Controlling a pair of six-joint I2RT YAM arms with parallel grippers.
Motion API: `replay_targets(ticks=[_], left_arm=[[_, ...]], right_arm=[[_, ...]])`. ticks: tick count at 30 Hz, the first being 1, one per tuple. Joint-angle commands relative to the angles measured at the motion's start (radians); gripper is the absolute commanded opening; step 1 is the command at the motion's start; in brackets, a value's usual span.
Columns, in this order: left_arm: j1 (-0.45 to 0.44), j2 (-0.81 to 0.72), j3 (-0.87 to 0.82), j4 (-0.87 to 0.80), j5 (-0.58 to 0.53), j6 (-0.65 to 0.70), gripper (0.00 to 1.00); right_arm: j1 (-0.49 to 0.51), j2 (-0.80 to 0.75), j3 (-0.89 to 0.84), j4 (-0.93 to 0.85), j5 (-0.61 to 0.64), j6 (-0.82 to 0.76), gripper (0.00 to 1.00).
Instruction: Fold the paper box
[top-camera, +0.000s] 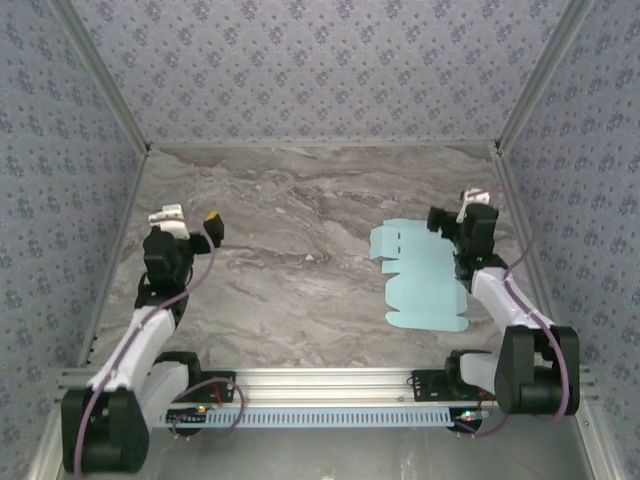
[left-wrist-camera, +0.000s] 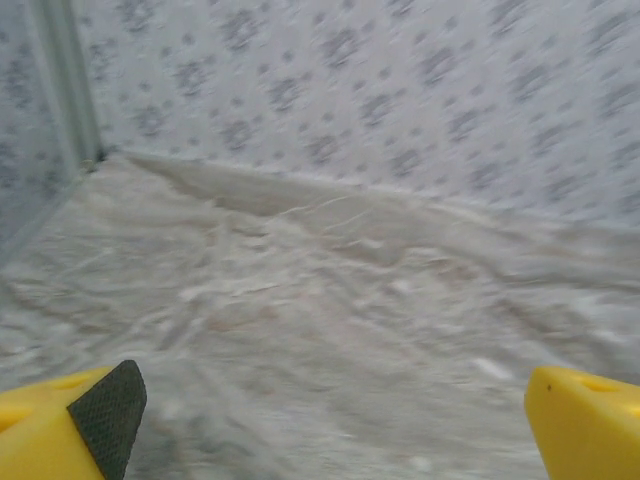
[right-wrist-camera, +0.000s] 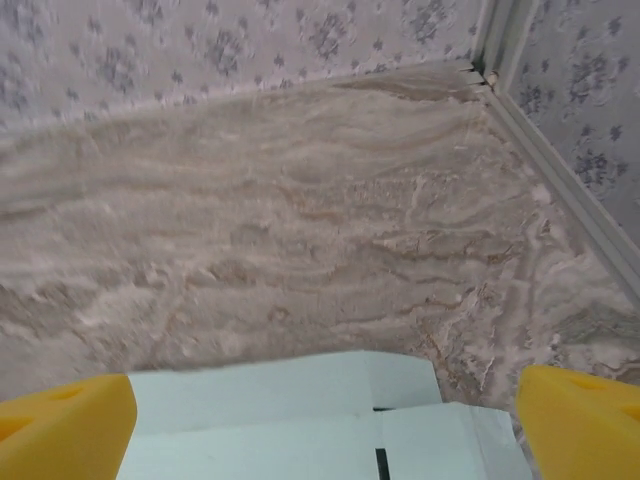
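Both spread wide, left fingers (left-wrist-camera: 60, 420) and right fingers (right-wrist-camera: 60, 425); paper box (top-camera: 425, 275) flat on worktop (top-camera: 290, 270) at right, likely light, floppy, best pinched by a tab edge.

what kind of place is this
Probably a lab robot work cell: a marble-look tabletop boxed in by patterned wall panels, left arm and right arm bolted to an aluminium rail, and a flat paper box laid out.

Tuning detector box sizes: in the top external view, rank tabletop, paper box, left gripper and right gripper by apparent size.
1. tabletop, by far the largest
2. paper box, a flat sheet
3. left gripper and right gripper: both open and look alike, so not ranked
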Motion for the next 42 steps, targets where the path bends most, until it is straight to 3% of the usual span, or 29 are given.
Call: replay_targets(ticks=[1, 3, 4, 7, 10, 12, 17, 21, 26, 29, 31, 34, 37, 42], left_arm=[[-0.021, -0.08, -0.041, -0.17, -0.086, -0.264, 0.99], [-0.01, -0.1, -0.023, -0.394, -0.255, -0.554, 0.99], [0.016, -0.106, 0.01, -0.464, -0.223, -0.519, 0.99], [0.027, -0.089, 0.077, -0.558, -0.135, -0.466, 0.99], [-0.011, -0.052, 0.069, -0.489, 0.004, -0.479, 0.99], [-0.085, 0.005, 0.078, -0.44, 0.062, -0.463, 0.99], [-0.268, 0.236, 0.265, -0.64, -0.054, -0.385, 0.99], [-0.379, 0.374, 0.359, -0.689, -0.043, -0.279, 0.99], [-0.42, 0.423, 0.363, -0.67, -0.075, -0.311, 0.99], [-0.421, 0.42, 0.357, -0.665, -0.094, -0.316, 0.99], [-0.395, 0.407, 0.343, -0.641, -0.051, -0.331, 0.99], [-0.345, 0.373, 0.31, -0.604, 0.019, -0.375, 0.99], [-0.327, 0.339, 0.281, -0.592, -0.001, -0.364, 0.99], [-0.308, 0.338, 0.279, -0.615, 0.038, -0.326, 0.99]], right_arm=[[0.007, -0.034, 0.102, -0.417, 0.034, 0.178, 1.0], [-0.007, -0.02, 0.172, -0.613, 0.077, 0.338, 1.0], [-0.023, -0.009, 0.201, -0.691, 0.082, 0.388, 1.0], [-0.098, 0.03, 0.217, -0.733, -0.064, 0.387, 1.0], [-0.189, 0.063, 0.193, -0.692, -0.187, 0.405, 1.0], [-0.254, 0.087, 0.167, -0.651, -0.279, 0.426, 1.0], [-0.298, 0.181, 0.146, -0.638, -0.357, 0.374, 1.0], [-0.268, 0.207, 0.082, -0.587, -0.417, 0.343, 1.0], [-0.125, 0.2, 0.019, -0.527, -0.446, 0.321, 1.0], [0.019, 0.208, -0.001, -0.465, -0.453, 0.348, 1.0], [0.141, 0.227, 0.015, -0.43, -0.438, 0.368, 1.0], [0.308, 0.268, 0.074, -0.406, -0.404, 0.391, 1.0], [0.461, 0.326, 0.151, -0.36, -0.393, 0.428, 1.0], [0.649, 0.446, 0.33, -0.398, -0.405, 0.447, 1.0]])
